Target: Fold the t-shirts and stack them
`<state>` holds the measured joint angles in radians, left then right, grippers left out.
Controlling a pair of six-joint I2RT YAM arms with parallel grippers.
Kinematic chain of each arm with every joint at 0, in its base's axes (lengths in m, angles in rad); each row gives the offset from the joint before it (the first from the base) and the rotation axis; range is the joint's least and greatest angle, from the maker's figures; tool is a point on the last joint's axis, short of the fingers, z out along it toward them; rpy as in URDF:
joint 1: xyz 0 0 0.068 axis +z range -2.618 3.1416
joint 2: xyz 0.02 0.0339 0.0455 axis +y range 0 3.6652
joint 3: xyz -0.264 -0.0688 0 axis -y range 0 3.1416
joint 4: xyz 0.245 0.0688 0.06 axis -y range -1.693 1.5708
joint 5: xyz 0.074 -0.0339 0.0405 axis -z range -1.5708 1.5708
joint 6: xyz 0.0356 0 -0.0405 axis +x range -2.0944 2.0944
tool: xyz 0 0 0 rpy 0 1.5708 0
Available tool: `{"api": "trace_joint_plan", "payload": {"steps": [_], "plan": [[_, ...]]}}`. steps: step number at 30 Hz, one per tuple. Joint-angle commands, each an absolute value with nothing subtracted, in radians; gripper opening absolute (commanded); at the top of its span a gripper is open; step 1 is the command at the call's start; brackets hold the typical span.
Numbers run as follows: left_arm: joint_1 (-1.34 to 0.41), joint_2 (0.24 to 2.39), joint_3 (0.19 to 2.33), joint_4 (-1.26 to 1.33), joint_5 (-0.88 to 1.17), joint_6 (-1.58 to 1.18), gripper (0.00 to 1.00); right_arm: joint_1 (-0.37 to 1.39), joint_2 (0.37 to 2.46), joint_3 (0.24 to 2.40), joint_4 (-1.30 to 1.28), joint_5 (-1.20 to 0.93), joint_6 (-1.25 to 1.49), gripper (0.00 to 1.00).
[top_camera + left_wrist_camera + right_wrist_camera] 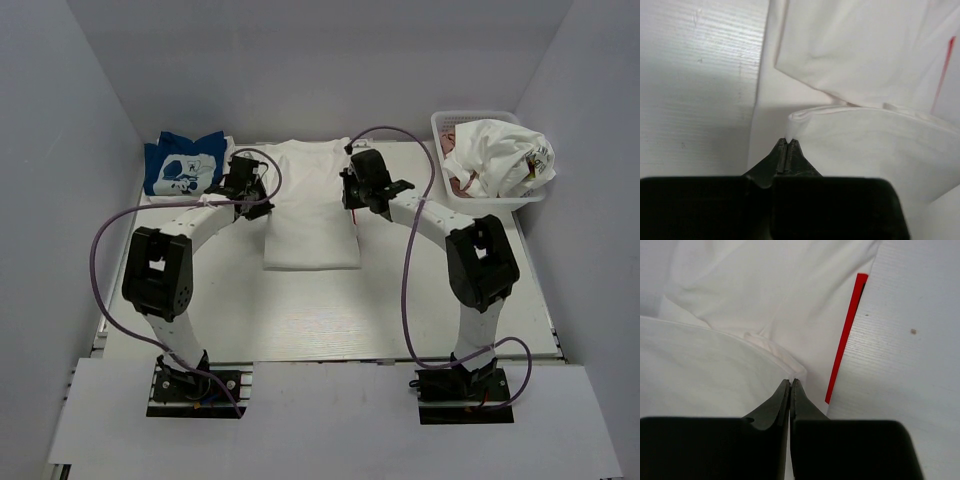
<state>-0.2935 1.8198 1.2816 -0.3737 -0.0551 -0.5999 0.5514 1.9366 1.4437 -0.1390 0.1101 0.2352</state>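
A plain white t-shirt (310, 215) lies flat mid-table, its lower part folded into a narrow panel. My left gripper (260, 203) is at its left edge, my right gripper (352, 200) at its right edge. In the left wrist view the gripper (788, 141) is shut, pinching a fold of the white shirt (875, 145). In the right wrist view the gripper (791, 381) is shut on the shirt's edge (715, 370). A folded blue t-shirt (183, 163) with a white graphic lies at the back left on white cloth.
A white lattice basket (449, 135) at the back right holds a crumpled white t-shirt with print (500, 152) and some pink cloth (458, 185). A thin red strip (845, 340) runs along the shirt's right edge. White walls close in on three sides.
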Motion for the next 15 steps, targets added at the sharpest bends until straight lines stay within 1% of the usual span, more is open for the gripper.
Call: {"api": "trace_joint_plan", "payload": {"steps": [1,4,9,15], "plan": [[-0.299,1.73,1.275,-0.31,-0.032,-0.571,0.0,0.548,1.871,1.43,-0.087,0.126,0.23,0.0],[-0.299,1.73,1.275,-0.298,-0.023,-0.571,0.0,0.54,1.868,1.428,-0.095,0.143,0.232,0.0],[-0.299,1.811,1.322,-0.298,-0.032,-0.571,0.0,0.523,1.908,1.453,-0.084,0.164,0.235,0.0],[-0.279,1.923,1.37,-0.318,-0.084,-0.571,0.0,0.495,2.049,1.548,-0.13,0.172,0.229,0.0]]}}
